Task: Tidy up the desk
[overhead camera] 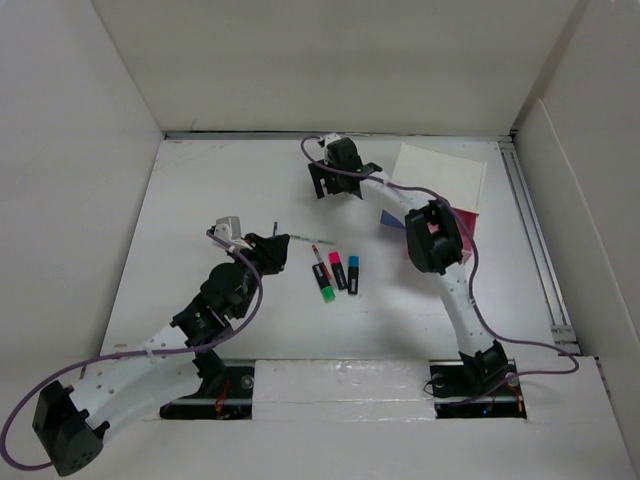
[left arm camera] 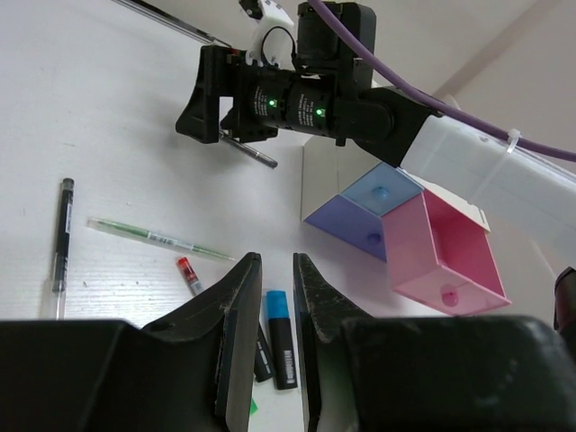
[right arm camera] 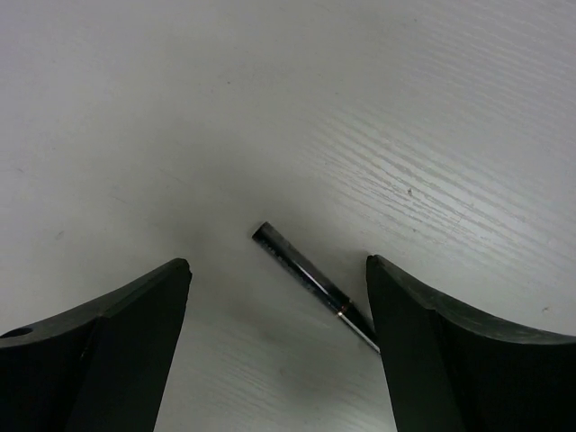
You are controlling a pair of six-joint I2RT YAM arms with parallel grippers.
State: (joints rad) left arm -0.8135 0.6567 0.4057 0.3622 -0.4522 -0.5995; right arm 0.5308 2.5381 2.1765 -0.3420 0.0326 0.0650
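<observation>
The white desk [overhead camera: 200, 200] carries loose stationery. My right gripper [overhead camera: 322, 186] is open at the far middle, low over a thin black pen [right arm camera: 310, 279] that lies between its jaws without touching them. My left gripper [overhead camera: 272, 250] hovers left of centre, its jaws nearly together with a narrow gap and nothing held [left arm camera: 277, 261]. Below it lie a blue highlighter [left arm camera: 279, 324], a red pen [left arm camera: 189, 274] and a green pen [left arm camera: 157, 238]. Green [overhead camera: 326, 290], pink [overhead camera: 338, 270] and blue [overhead camera: 354, 272] highlighters lie side by side at the centre.
A small white drawer box [overhead camera: 440, 175] stands at the far right, its pink drawer [left arm camera: 445, 252] pulled out and blue and purple drawers [left arm camera: 373, 211] showing. Another black pen [left arm camera: 63, 234] lies left of the green pen. White panels [overhead camera: 80, 150] wall the desk.
</observation>
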